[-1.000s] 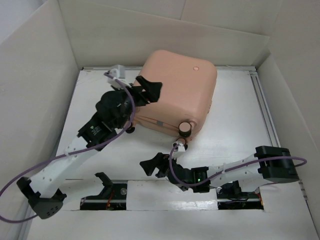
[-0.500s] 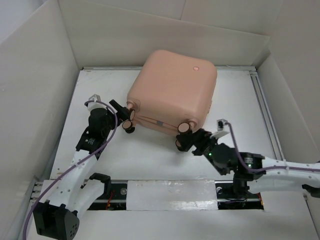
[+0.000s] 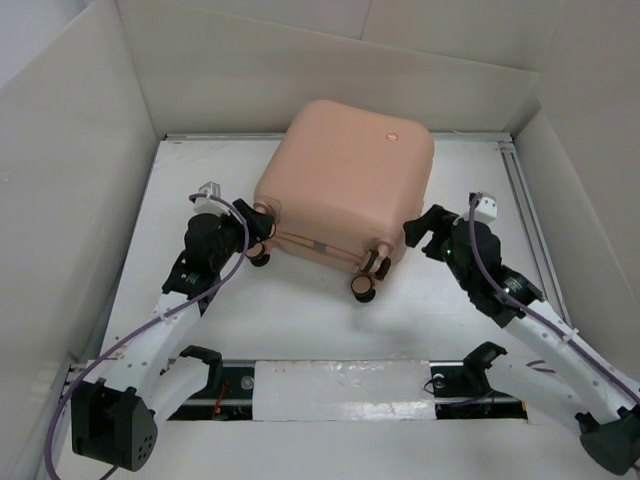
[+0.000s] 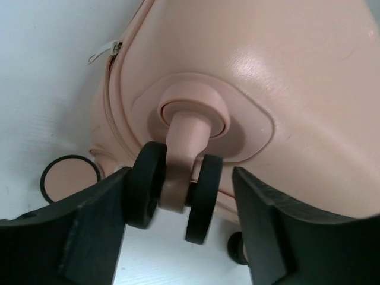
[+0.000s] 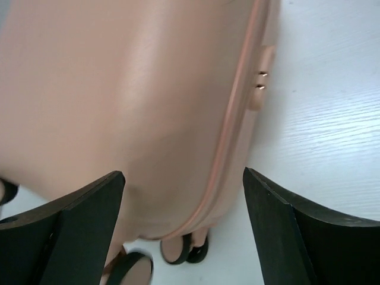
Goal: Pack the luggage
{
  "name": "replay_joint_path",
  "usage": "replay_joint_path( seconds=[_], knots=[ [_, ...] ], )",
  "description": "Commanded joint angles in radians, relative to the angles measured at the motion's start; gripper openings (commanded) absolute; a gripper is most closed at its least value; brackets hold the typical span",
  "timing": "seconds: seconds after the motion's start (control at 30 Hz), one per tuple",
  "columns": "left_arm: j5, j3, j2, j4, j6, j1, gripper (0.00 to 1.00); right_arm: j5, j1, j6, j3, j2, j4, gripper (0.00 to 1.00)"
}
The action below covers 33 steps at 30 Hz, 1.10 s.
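At the far middle of the white surface [image 3: 300, 315] lies one luggage [image 3: 350, 180], closed and flat on its side, with its wheels turned toward the arms. The left end effector [image 4: 180, 177] is at the near left corner of it. Its two fingers stand apart with one wheel [image 4: 147, 187] between them and a small gap on the right side of that wheel, so it grips nothing. The right end effector [image 5: 183, 175] is at the near right corner, fingers wide apart, the rounded shell edge just in front of them, not held. Counted: one luggage, four wheels in the top view, two end effectors.
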Motion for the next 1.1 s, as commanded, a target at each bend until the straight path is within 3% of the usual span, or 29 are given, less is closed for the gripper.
replay_joint_path(
  seconds=[0.0, 0.03, 0.07, 0.2, 0.23, 0.33, 0.43, 0.47, 0.53, 0.57, 0.6, 0.7, 0.93, 1.07],
  knots=[
    [0.065, 0.015, 0.020, 0.074, 0.025, -0.004, 0.60, -0.240, -0.148, -0.087, 0.029, 0.038, 0.081, 0.87],
    [0.074, 0.015, 0.020, 0.084, 0.025, -0.004, 0.52, -0.269, -0.215, -0.097, 0.029, 0.054, 0.108, 0.85],
    [0.074, 0.015, 0.030, 0.084, 0.025, -0.004, 0.37, -0.320, -0.243, -0.097, 0.018, 0.069, 0.122, 0.85],
    [0.132, 0.006, 0.031, 0.115, 0.015, -0.004, 0.11, -0.418, -0.331, -0.109, -0.002, 0.175, 0.183, 0.84],
    [0.146, -0.005, 0.031, 0.126, 0.014, -0.004, 0.00, -0.441, -0.340, -0.118, -0.002, 0.217, 0.206, 0.81],
    [0.219, -0.025, 0.020, 0.158, -0.010, -0.024, 0.00, -0.520, -0.352, -0.118, 0.025, 0.285, 0.263, 0.76],
    [0.156, -0.011, 0.020, 0.158, -0.001, -0.126, 0.00, -0.624, -0.352, -0.127, 0.103, 0.397, 0.317, 0.74],
    [0.122, 0.018, 0.037, 0.147, 0.016, -0.247, 0.00, -0.656, -0.352, -0.138, 0.130, 0.460, 0.335, 0.71],
    [0.014, 0.066, 0.078, 0.115, 0.025, -0.384, 0.00, -0.781, -0.352, -0.138, 0.196, 0.535, 0.361, 0.69],
    [-0.027, 0.090, 0.128, 0.101, 0.039, -0.520, 0.00, -0.822, -0.352, -0.138, 0.281, 0.576, 0.361, 0.66],
    [-0.125, 0.136, 0.153, 0.074, 0.039, -0.586, 0.00, -0.860, -0.342, -0.138, 0.324, 0.653, 0.361, 0.64],
    [-0.210, 0.164, 0.201, 0.081, 0.030, -0.757, 0.00, -0.955, -0.317, -0.147, 0.446, 0.727, 0.361, 0.63],
    [-0.248, 0.080, 0.045, 0.118, -0.036, -0.783, 0.00, -1.000, -0.326, -0.193, 0.520, 0.677, 0.273, 0.67],
    [-0.362, 0.078, -0.060, 0.020, -0.047, -0.783, 0.00, -0.844, -0.303, -0.241, 0.451, 0.500, 0.225, 0.75]
  ],
)
